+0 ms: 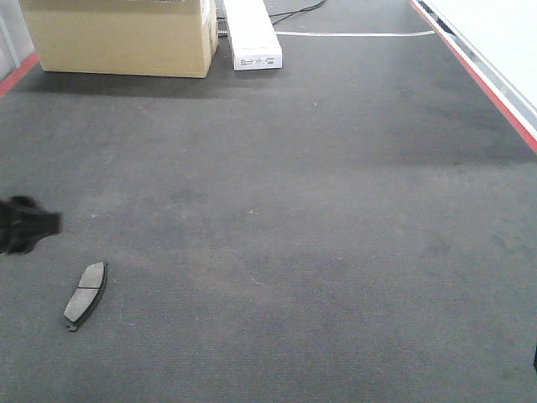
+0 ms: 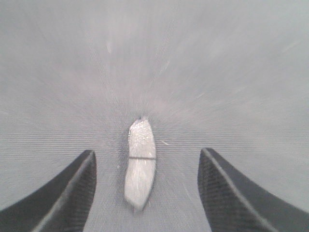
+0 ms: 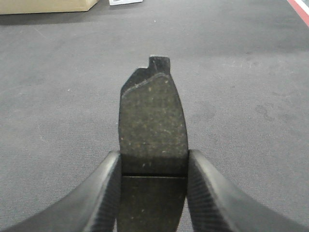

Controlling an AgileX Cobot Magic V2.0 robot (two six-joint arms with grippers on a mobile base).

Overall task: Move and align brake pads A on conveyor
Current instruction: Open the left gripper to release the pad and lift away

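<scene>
Left wrist-mounted view is showing the left tool (image 2: 147,151) standing wide open and gripping nothing. Its two black fingers are flanking a flat grey curved brake pad (image 2: 141,164), which is lying lengthwise between them on the dark charcoal textured conveyor belt (image 2: 231,72), touching neither finger. In the right wrist view the right tool (image 3: 153,152) is clamping a second dark speckled brake pad (image 3: 152,121) at its groove, the notched end projecting forward above the belt.
</scene>
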